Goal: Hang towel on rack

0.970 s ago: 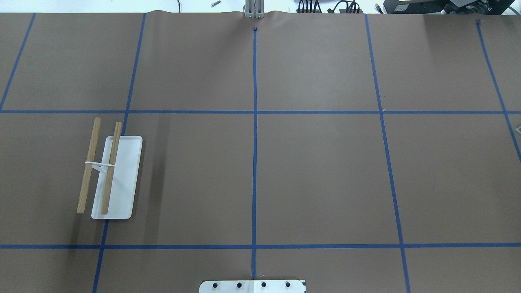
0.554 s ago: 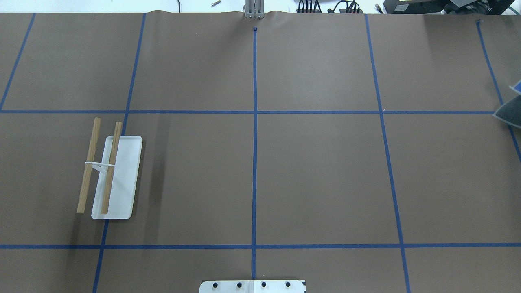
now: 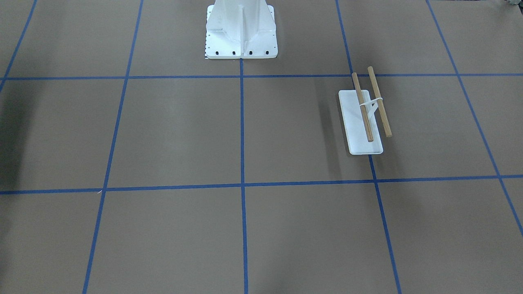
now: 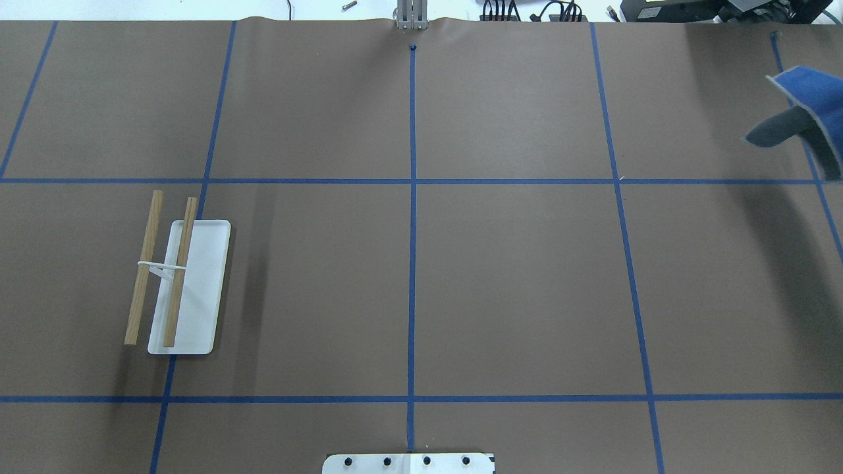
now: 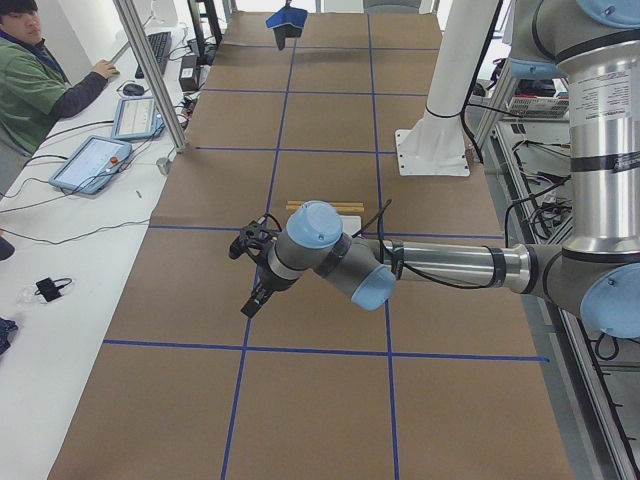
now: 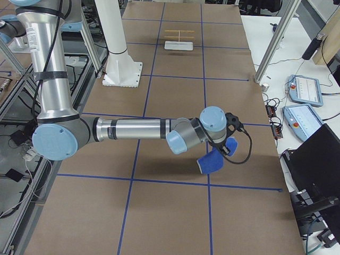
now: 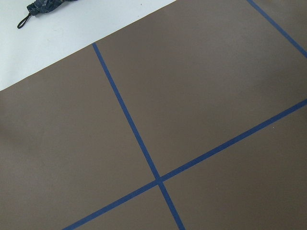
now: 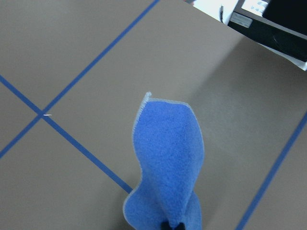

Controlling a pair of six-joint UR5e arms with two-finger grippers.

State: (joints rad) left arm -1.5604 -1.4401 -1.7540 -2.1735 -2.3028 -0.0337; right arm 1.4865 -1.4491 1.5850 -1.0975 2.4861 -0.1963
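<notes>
The royal-blue towel point(image 8: 168, 163) hangs bunched from my right gripper point(image 8: 172, 225), whose dark tips just show at the bottom of the right wrist view. In the overhead view the towel point(image 4: 813, 99) is in the air at the far right edge; the gripper itself is outside that view. In the right side view the towel point(image 6: 212, 162) hangs under the right gripper point(image 6: 229, 149). The rack point(image 4: 174, 283) stands on the left of the table, both wooden dowels bare; it also shows in the front view point(image 3: 367, 118). My left gripper point(image 5: 252, 300) shows only in the left side view; I cannot tell its state.
The white bolted pedestal point(image 3: 241, 28) stands at the robot's edge, mid-table. Blue tape lines grid the brown paper point(image 4: 514, 283). An operator point(image 5: 40, 80) sits at a side bench with tablets point(image 5: 95, 160). A dark folded umbrella point(image 7: 45, 8) lies off the paper.
The towel has come into the overhead view from the right edge and moved toward the far side, showing more of itself. The rack has not moved.
</notes>
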